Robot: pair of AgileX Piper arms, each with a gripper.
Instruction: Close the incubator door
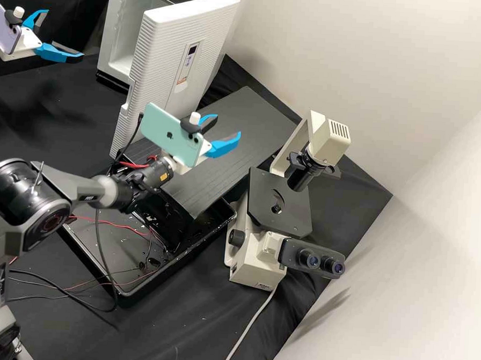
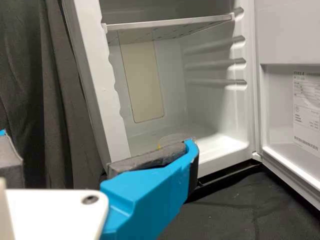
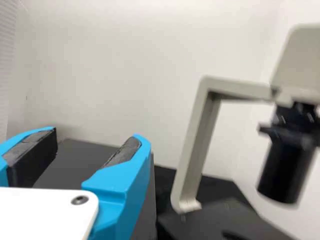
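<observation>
The white incubator (image 1: pixel 119 31) stands at the back with its ribbed door (image 1: pixel 164 52) swung open toward the bench front. At the upper left, my left gripper (image 1: pixel 65 35) is open, left of the incubator and apart from it. The left wrist view has the incubator's shelf (image 2: pixel 170 22) and the door's inner side (image 2: pixel 285 35) beyond my left gripper (image 2: pixel 97 139). My right gripper (image 1: pixel 228 124) is open and empty on the other side of the door, above a dark panel. In its own wrist view, my right gripper (image 3: pixel 95 135) faces the pale wall.
A beige microscope (image 1: pixel 258 256) stands right of the right gripper. The dark ridged panel (image 1: pixel 254 121) slants beside the door, partly over a black tray (image 1: pixel 132 292) holding wires. Loose cables (image 1: pixel 57 294) cross the bench front. A pale wall (image 1: pixel 391 64) bounds the right side.
</observation>
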